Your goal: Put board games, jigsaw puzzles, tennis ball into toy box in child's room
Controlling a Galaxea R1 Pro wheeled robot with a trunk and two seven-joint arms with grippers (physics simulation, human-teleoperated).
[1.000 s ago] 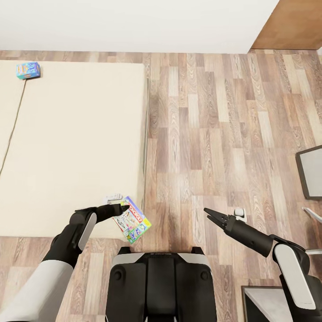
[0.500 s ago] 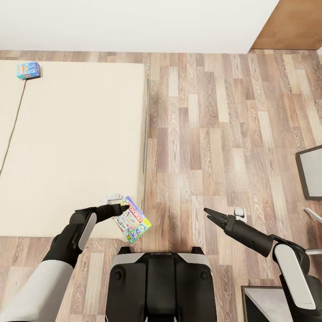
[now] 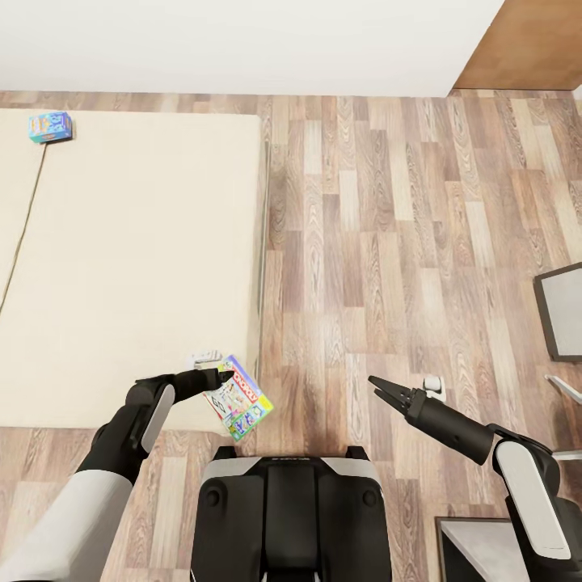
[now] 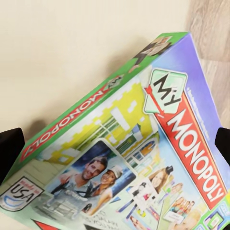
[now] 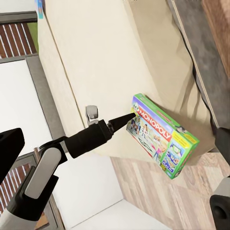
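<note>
Nothing moved: Monopoly box (image 3: 241,398) tilted at bed (image 3: 129,259) corner, between spread left jaws.

Tilted Monopoly box (image 4: 143,158) over bed (image 4: 72,52)

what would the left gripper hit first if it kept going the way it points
The Monopoly box. The left gripper points toward the bed corner, and its wrist camera shows the box between its open fingertips, tilted. Whether a fingertip already touches the box I cannot tell.
</note>
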